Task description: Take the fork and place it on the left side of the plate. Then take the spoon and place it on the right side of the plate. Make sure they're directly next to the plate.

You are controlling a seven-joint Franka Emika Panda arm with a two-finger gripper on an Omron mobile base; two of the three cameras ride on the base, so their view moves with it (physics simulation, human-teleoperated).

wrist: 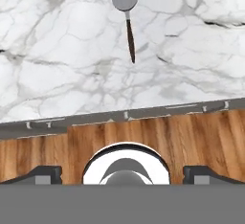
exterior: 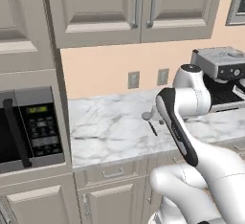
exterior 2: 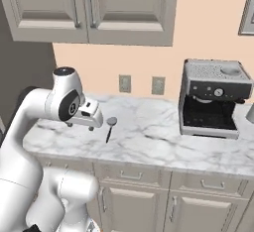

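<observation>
The spoon [wrist: 128, 19] lies alone on the marble counter [wrist: 57, 74], its round silver bowl toward the wall and its dark reddish-brown handle pointing at the front edge. It also appears as the spoon [exterior 2: 110, 128] and the spoon [exterior: 149, 121]. My gripper [exterior 2: 80, 126] hovers above the floor in front of the counter, just left of the spoon in the right base view. It is open with nothing between its fingers [wrist: 45, 175], and the spoon lies well ahead of the gripper [wrist: 123, 176]. The fork and the plate are out of view.
An espresso machine [exterior 2: 213, 99] stands at the right of the counter against the wall. A microwave [exterior: 28, 127] sits in the tall unit at the left. Wall cabinets [exterior: 139, 7] hang overhead. Wooden floor [wrist: 48, 146] lies below the counter's front edge.
</observation>
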